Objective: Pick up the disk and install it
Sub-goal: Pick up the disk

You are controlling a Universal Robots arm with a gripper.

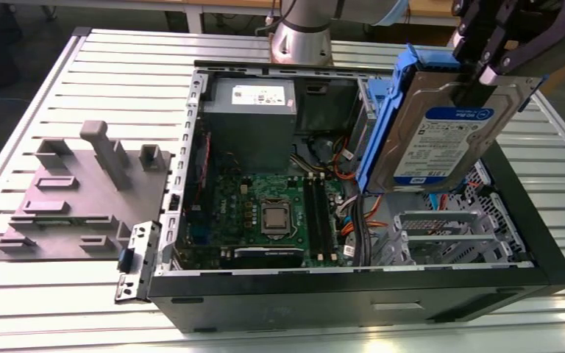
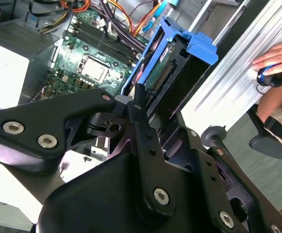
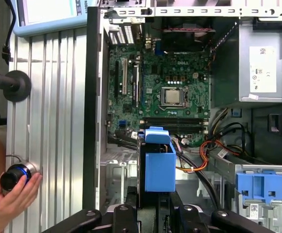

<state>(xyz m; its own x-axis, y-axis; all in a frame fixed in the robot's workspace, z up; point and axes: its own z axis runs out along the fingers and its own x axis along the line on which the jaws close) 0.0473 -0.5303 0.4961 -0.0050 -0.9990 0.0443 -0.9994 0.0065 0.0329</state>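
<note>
Open computer case [image 1: 361, 298] lies on its side on the slatted table [image 1: 57, 309], with the motherboard [image 1: 268, 213] exposed. The disk [image 1: 440, 136] hangs above the case opening, over the end that holds the metal drive cage [image 1: 449, 235]. It stands on edge and tilted, label toward the exterior camera. Whether its lower corner has dropped below the case rim, I cannot tell. The gripper [image 1: 496, 76] is pinching the disk at its upper end, jaws closed onto the drive with the blue carrier frame running down its flanks. In the second wrist view a dark finger [image 2: 140, 109] lies against the drive's edge, and the connector and circuit board side of the disk [image 2: 172, 73] shows. In the first wrist view the carrier's blue end [image 3: 159, 165] sits over the case floor beside the cage. Handling judgement: a stiff, dense metal block, heavy for its size and likely to swing from an end grip. Bare metal faces are smooth, so slip is possible. The plastic carrier will flex and is a poor purchase. The drive is sensitive to shock, and the board and connector are best left untouched. The metal side edges look the soundest hold. A person's hand [image 3: 12, 194] rests on a knob on the table outside the case wall.
</note>
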